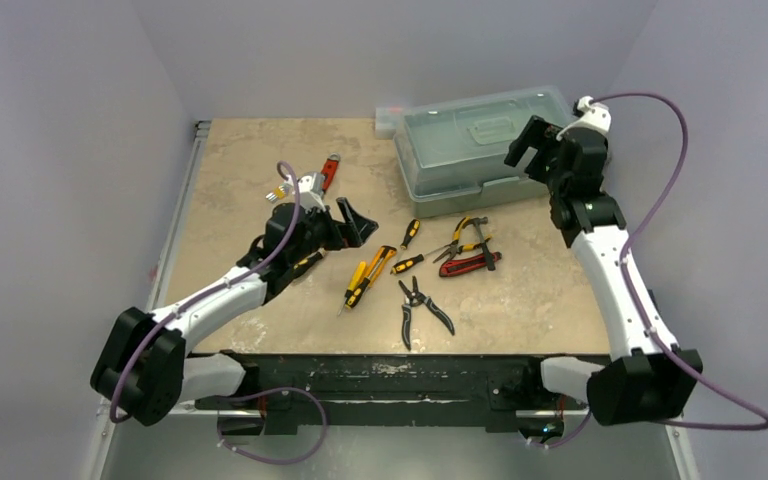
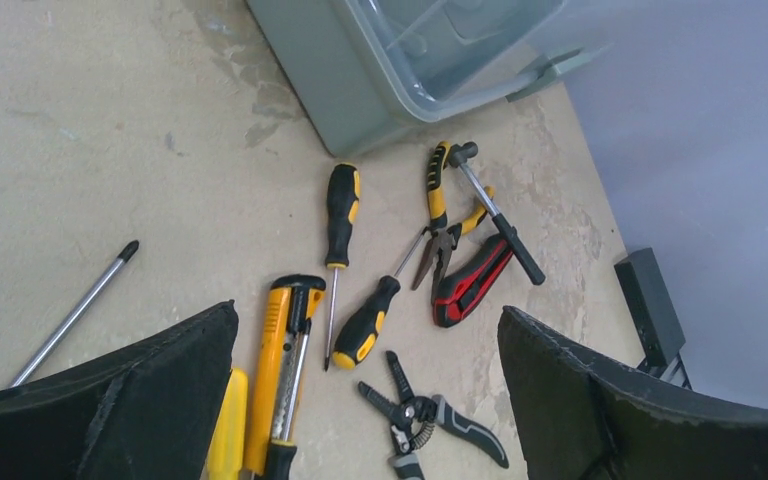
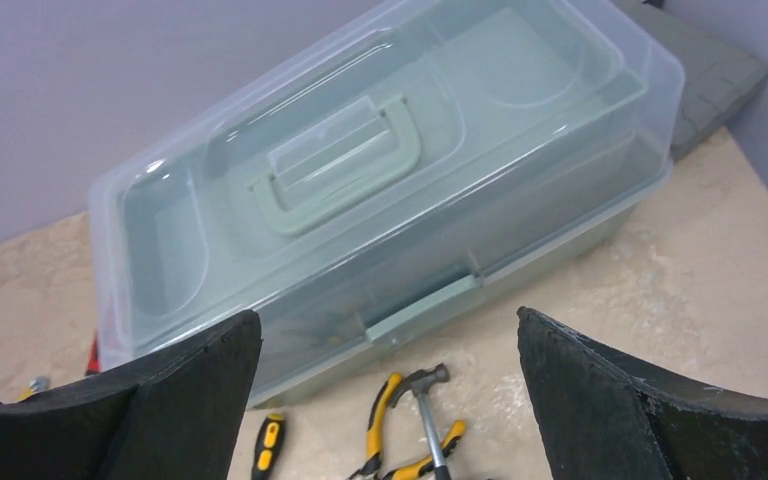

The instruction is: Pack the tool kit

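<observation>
— Top external view, starting far left: what is the left arm doing?
— The left gripper [image 1: 357,220] hangs low over the table [image 1: 250,170]. Its two fingers are spread wide with nothing between them. Just behind it lies a red-handled tool [image 1: 330,173].
— And moving right from there?
— A yellow utility knife [image 1: 368,273] lies just right of that gripper. Then come two black-and-yellow screwdrivers [image 1: 411,233], one nearer the box and one nearer the arms. Black snips [image 1: 422,308] lie closest to the arm bases. The left wrist view also shows a bare metal shaft [image 2: 72,312] beside the left finger.
— Further right?
— Yellow-handled pliers [image 2: 437,195] with a small hammer [image 2: 500,225] lying across them. A red-and-black tool [image 2: 470,283] touches the pliers on the near side. All of these lie loose on the table, outside the box.
— Where is the toolbox?
— The sage-green toolbox [image 1: 460,190] stands in the far right corner of the table. Its translucent lid [image 3: 520,90] is down and the handle [image 3: 345,165] lies flat on top. Whether the front latch [image 3: 422,305] is fastened, I cannot tell.
— And the right arm?
— The right gripper [image 1: 532,150] is raised near the box's right end, jaws wide apart and holding nothing. The right wrist view looks down between its fingers [image 3: 150,400] at the lid.
</observation>
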{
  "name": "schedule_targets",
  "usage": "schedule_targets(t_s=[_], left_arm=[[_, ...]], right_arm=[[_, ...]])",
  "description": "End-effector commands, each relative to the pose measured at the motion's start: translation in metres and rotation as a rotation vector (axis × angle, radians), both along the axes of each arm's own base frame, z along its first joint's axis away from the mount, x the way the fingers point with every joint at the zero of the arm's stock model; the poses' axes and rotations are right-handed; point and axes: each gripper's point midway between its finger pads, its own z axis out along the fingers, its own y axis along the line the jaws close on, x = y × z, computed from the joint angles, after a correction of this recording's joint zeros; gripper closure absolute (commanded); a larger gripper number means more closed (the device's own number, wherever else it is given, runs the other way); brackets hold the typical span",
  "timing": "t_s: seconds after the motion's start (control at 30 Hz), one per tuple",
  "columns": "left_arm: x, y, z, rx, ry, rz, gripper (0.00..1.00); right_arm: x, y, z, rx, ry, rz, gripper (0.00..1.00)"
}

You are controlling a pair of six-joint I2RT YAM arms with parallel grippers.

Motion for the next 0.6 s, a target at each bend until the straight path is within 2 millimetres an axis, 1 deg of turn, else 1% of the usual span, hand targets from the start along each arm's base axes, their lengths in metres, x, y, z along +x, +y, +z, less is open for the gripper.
schedule_targets(t_s=[0.0, 0.03, 0.07, 0.1, 0.2, 0.23, 0.37, 0.5, 0.57], left_arm=[[0.029, -0.018, 0.038, -0.067, -0.084, 0.030, 0.01], [0.034, -0.022, 0.042, -0.069, -0.088, 0.033, 0.02], [0.039, -0.026, 0.044, -0.068, -0.089, 0.036, 0.02], [0.045, -0.028, 0.046, -0.063, -0.093, 0.053, 0.02], [0.061, -0.040, 0.047, -0.037, -0.090, 0.077, 0.01], [0.066, -0.044, 0.053, -0.043, -0.100, 0.076, 0.01], [0.084, -0.061, 0.063, -0.050, -0.111, 0.074, 0.01], [0.102, -0.080, 0.071, -0.055, -0.116, 0.051, 0.01], [0.111, -0.090, 0.076, -0.065, -0.121, 0.039, 0.01]], right_arm=[[0.024, -0.037, 0.009, -0.132, 0.096, -0.125, 0.01], [0.031, -0.048, 0.012, -0.137, 0.118, -0.148, 0.01], [0.039, -0.054, 0.013, -0.131, 0.136, -0.147, 0.01], [0.045, -0.069, 0.015, -0.115, 0.143, -0.171, 0.01], [0.063, -0.097, 0.019, -0.073, 0.133, -0.201, 0.01], [0.069, -0.102, 0.019, -0.053, 0.131, -0.197, 0.01], [0.092, -0.131, 0.005, 0.044, 0.150, -0.197, 0.01], [0.114, -0.146, -0.009, 0.207, 0.096, -0.159, 0.01], [0.126, -0.146, -0.013, 0.259, 0.067, -0.138, 0.01]])
